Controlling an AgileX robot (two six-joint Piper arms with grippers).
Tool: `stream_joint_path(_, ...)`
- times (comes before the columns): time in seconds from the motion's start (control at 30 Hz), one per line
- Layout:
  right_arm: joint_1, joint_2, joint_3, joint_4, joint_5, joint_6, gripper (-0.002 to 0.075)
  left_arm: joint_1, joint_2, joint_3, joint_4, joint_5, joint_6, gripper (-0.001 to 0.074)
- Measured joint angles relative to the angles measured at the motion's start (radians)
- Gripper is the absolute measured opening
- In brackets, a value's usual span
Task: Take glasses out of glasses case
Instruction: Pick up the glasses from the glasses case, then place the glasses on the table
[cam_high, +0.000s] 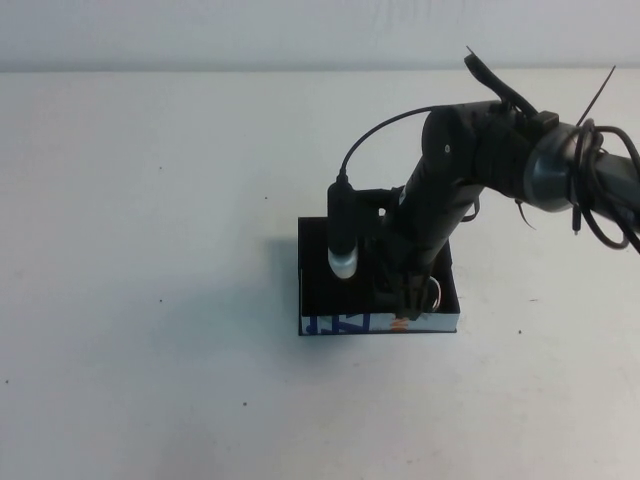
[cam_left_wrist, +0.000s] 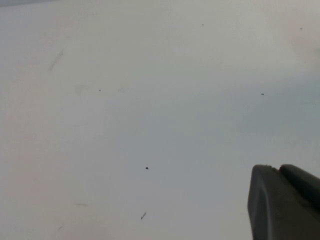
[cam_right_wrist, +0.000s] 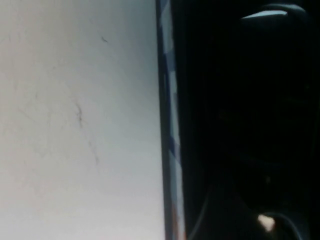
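The glasses case (cam_high: 322, 262) is a shallow black box at the table's middle, its white near edge printed with blue and orange marks. My right arm reaches down into it, and my right gripper (cam_high: 405, 297) is low inside the box by the near edge. Its fingers are lost in the dark. A curved rim of the glasses (cam_high: 437, 293) shows just right of the gripper; the remainder is hidden under the arm. The right wrist view shows the case's printed edge (cam_right_wrist: 170, 125) and a dark interior. My left gripper (cam_left_wrist: 280, 170) hangs shut and empty over bare table.
The white table (cam_high: 150, 250) lies all round the case. The right arm's black cable (cam_high: 372, 133) loops above the case's far side. The left arm is out of the high view.
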Motion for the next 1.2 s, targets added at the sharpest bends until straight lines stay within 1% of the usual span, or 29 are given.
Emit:
stream_joint_path(0.13, 0.000, 0.011, 0.000, 0.024, 0.000, -0.011, 0.0324, 0.000, 0.000, 0.000, 0.000, 0.000, 0.000, -0.0004)
stream_joint_path(0.2, 0.000, 0.011, 0.000, 0.031, -0.004, -0.018, 0.0307, 0.000, 0.000, 0.000, 0.000, 0.000, 0.000, -0.0005)
stream_joint_path(0.27, 0.000, 0.011, 0.000, 0.036, -0.013, -0.023, 0.0271, 0.000, 0.000, 0.000, 0.000, 0.000, 0.000, -0.0004)
stream_joint_path(0.3, 0.000, 0.011, 0.000, 0.037, -0.016, -0.023, 0.0242, 0.000, 0.000, 0.000, 0.000, 0.000, 0.000, -0.0004)
stream_joint_path(0.43, -0.002, 0.011, -0.022, 0.043, 0.001, -0.022, 0.0083, 0.000, 0.000, 0.000, 0.000, 0.000, 0.000, -0.0005)
stream_joint_path(0.5, -0.004, 0.009, -0.053, 0.045, 0.032, 0.002, 0.0034, 0.000, 0.000, 0.000, 0.000, 0.000, 0.000, -0.0005)
stream_joint_path(0.53, -0.008, 0.005, -0.071, 0.047, 0.054, 0.021, 0.0020, 0.000, 0.000, 0.000, 0.000, 0.000, 0.000, -0.0004)
stream_joint_path(0.63, -0.019, -0.030, -0.122, 0.037, 0.135, 0.089, 0.0011, 0.000, 0.000, 0.000, 0.000, 0.000, 0.000, -0.0004)
stream_joint_path(0.77, -0.039, -0.110, -0.159, -0.018, 0.221, 0.244, 0.0011, 0.000, 0.000, 0.000, 0.000, 0.000, 0.000, -0.0005)
stream_joint_path(0.83, -0.067, -0.158, -0.159, -0.038, 0.238, 0.401, 0.0011, 0.000, 0.000, 0.000, 0.000, 0.000, 0.000, -0.0004)
stream_joint_path(0.93, -0.147, -0.225, -0.119, -0.029, 0.242, 0.654, 0.0011, 0.000, 0.000, 0.000, 0.000, 0.000, 0.000, -0.0004)
stream_joint_path(1.0, -0.204, -0.265, -0.061, -0.009, 0.242, 0.789, 0.0011, 0.000, 0.000, 0.000, 0.000, 0.000, 0.000, -0.0004)
stream_joint_path(1.1, -0.274, -0.329, 0.073, 0.000, 0.242, 0.929, 0.0011, 0.000, 0.000, 0.000, 0.000, 0.000, 0.000, -0.0004)
stream_joint_path(1.2, -0.303, -0.391, 0.238, -0.054, 0.239, 1.051, 0.0011, 0.000, 0.000, 0.000, 0.000, 0.000, 0.000, -0.0004)
